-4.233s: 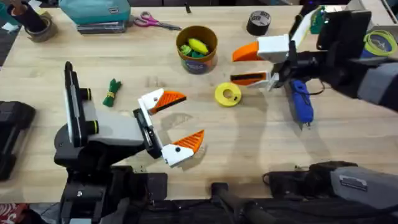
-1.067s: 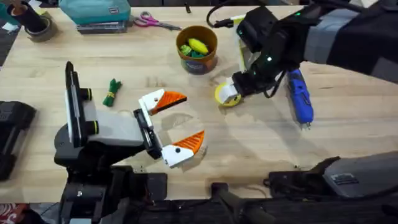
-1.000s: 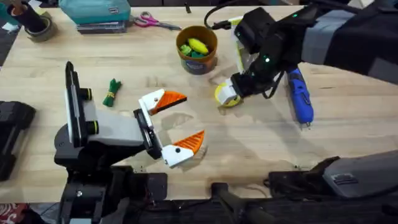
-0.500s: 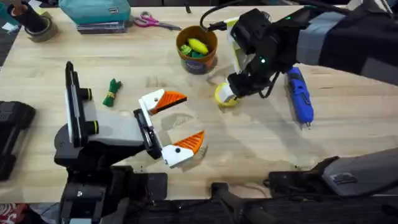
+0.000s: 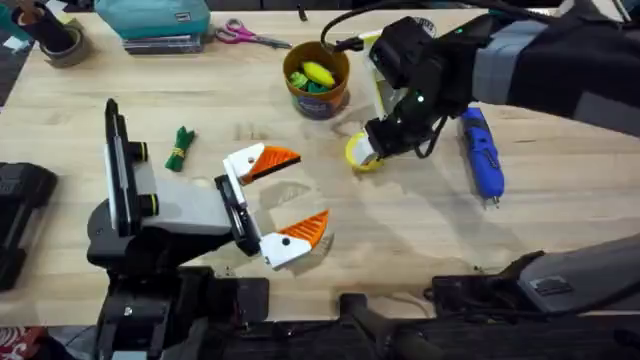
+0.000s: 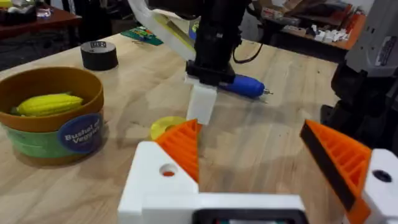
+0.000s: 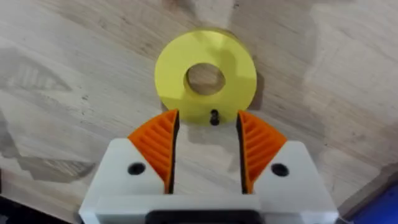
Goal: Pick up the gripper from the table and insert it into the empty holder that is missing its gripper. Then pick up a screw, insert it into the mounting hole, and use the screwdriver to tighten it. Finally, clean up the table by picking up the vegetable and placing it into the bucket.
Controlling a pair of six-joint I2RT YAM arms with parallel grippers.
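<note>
Screwdriver (image 5: 482, 155): lies flat on your worktop (image 5: 400, 230), long axis running near-to-far, bit toward you.
Right gripper (image 7: 208, 138): jaws partly open astride a small dark screw (image 7: 214, 117), not clamping.
Left gripper (image 5: 290, 197): jaws wide apart, holding nothing.

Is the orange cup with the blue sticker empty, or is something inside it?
Not empty. The bucket sits upright and holds a yellow corn-shaped toy lying on something green; the overhead view shows yellow and green inside too.

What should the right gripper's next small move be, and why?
Probably close on the small dark screw. The right gripper hangs over the yellow disc with its orange pads open, and the screw lies on the disc's edge between them.
</note>
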